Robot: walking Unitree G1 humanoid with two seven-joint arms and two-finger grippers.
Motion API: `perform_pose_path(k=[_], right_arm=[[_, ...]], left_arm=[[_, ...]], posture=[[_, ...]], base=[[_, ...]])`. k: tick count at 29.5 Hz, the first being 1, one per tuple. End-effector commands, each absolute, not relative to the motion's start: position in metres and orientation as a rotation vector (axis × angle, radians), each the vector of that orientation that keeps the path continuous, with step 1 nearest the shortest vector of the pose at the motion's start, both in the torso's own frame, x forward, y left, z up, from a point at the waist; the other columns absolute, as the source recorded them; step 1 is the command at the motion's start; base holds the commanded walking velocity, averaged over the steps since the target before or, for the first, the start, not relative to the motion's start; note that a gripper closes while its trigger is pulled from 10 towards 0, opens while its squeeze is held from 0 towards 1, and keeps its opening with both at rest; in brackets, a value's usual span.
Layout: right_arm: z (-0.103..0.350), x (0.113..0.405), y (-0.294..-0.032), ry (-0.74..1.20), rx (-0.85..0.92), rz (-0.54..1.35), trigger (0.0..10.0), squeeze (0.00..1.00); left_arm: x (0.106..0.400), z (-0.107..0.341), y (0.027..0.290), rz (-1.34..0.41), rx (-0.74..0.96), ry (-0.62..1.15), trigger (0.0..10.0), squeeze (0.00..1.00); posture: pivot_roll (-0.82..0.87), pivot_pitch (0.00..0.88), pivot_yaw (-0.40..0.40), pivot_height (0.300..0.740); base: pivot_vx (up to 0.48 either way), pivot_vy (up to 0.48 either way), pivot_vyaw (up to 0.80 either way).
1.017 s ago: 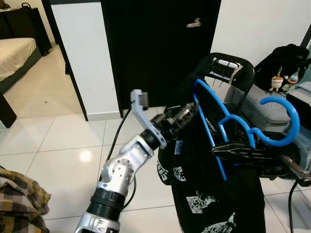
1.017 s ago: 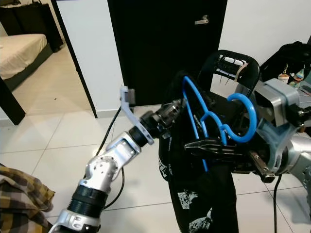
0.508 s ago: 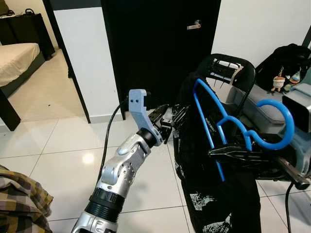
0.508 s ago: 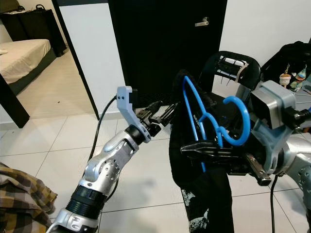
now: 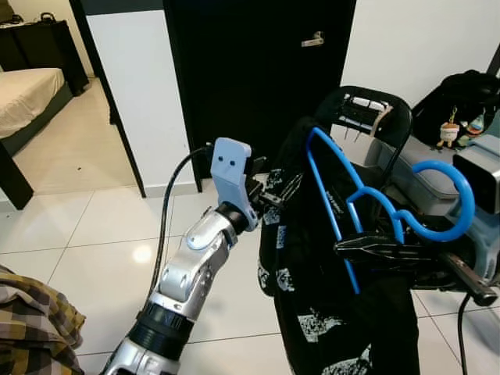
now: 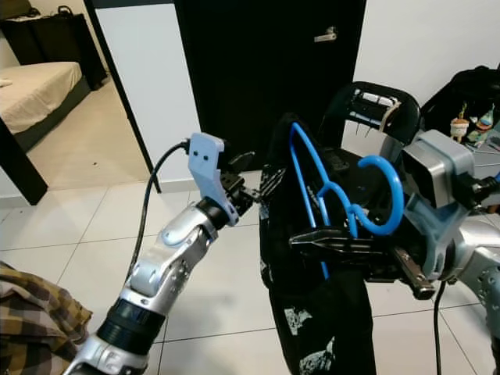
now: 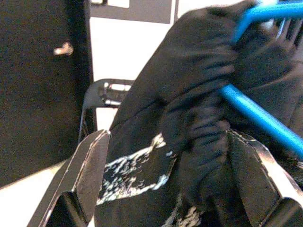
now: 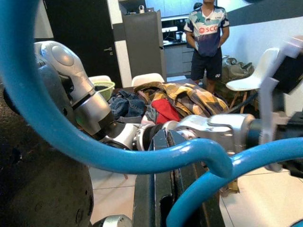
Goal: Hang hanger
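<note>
White floor tiles (image 5: 94,234) run from the robot's feet back to a black door (image 5: 250,78) with a silver lever handle (image 5: 312,38), set between white walls. Nearest, at the lower left, a heap of plaid cloth (image 5: 31,320) lies on a table. Just beyond it, the left arm reaches up and forward, and the left gripper (image 5: 275,191) meets the left edge of a black printed garment (image 5: 328,312); in the left wrist view its two fingers (image 7: 92,175) stand spread on either side of a bunched fold of that fabric, and whether they grip it cannot be told. On the right, the right gripper (image 5: 367,248) points leftward with its jaws pressed together on the blue plastic hanger (image 5: 332,203), pinching it where the neck meets the frame. The hanger is held up in the air in front of the robot, the garment draped over its shoulder and hanging down, its hook (image 5: 457,191) curling toward the right. Behind the garment stands a black chair (image 5: 367,109), and a dark bag with small charms (image 5: 461,101) rests far right. Far left, through an open doorway, a bed (image 5: 23,86) shows. In the right wrist view a person (image 8: 207,42) in a patterned shirt stands beyond a pile of clothes (image 8: 175,101) and a white chair (image 8: 251,71).
</note>
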State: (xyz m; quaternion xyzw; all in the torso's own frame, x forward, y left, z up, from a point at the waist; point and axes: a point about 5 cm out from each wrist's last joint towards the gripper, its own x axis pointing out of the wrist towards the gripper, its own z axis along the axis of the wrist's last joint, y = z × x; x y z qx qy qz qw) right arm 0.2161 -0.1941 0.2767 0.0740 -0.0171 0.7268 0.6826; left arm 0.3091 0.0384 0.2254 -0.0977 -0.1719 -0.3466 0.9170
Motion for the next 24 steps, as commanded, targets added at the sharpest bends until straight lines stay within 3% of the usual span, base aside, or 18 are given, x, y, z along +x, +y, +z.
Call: perform_pose_path(k=[1, 4, 5, 10, 14, 17, 21, 24], right_arm=[[0.282, 0.216, -0.192, -0.083, 0.131, 1.647, 0.0, 0.0], [0.282, 0.216, -0.192, -0.082, 0.129, 1.64, 0.0, 0.0], [0.282, 0.217, -0.192, -0.082, 0.129, 1.636, 0.0, 0.0], [0.28, 0.22, -0.194, -0.085, 0.119, 1.604, 0.0, 0.0], [0.28, 0.222, -0.196, -0.084, 0.115, 1.584, 0.0, 0.0], [0.281, 0.222, -0.197, -0.087, 0.115, 1.586, 0.0, 0.0], [0.281, 0.223, -0.197, -0.089, 0.113, 1.588, 0.0, 0.0], [0.282, 0.223, -0.196, -0.093, 0.11, 1.593, 0.0, 0.0]], left_arm=[[0.308, 0.223, 0.04, -0.723, -0.186, -0.34, 10.0, 1.0], [0.299, 0.226, 0.038, -0.785, -0.191, -0.353, 10.0, 1.0], [0.291, 0.229, 0.038, -0.85, -0.205, -0.361, 10.0, 0.0], [0.275, 0.241, 0.05, -0.946, -0.076, -0.452, 10.0, 0.0], [0.285, 0.252, 0.073, -0.838, -0.014, -0.491, 10.0, 0.0], [0.308, 0.263, 0.11, -0.596, 0.028, -0.533, 10.0, 0.0], [0.309, 0.259, 0.113, -0.606, 0.042, -0.507, 10.0, 0.0], [0.303, 0.247, 0.099, -0.681, 0.007, -0.452, 10.0, 0.0]], posture=[[-0.11, 0.0, 0.047, 0.74], [-0.11, 0.0, 0.049, 0.74], [-0.1, 0.0, 0.051, 0.74], [-0.1, 0.0, 0.054, 0.74], [-0.09, 0.0, 0.052, 0.74], [-0.09, 0.0, 0.046, 0.74], [-0.09, 0.0, 0.046, 0.74], [-0.09, 0.0, 0.047, 0.74]], base=[[0.0, 0.0, 0.0], [0.0, 0.0, 0.0], [0.0, 0.0, 0.0], [0.0, 0.0, 0.0], [0.0, 0.0, 0.0], [0.0, 0.0, 0.0], [0.0, 0.0, 0.0], [0.0, 0.0, 0.0]])
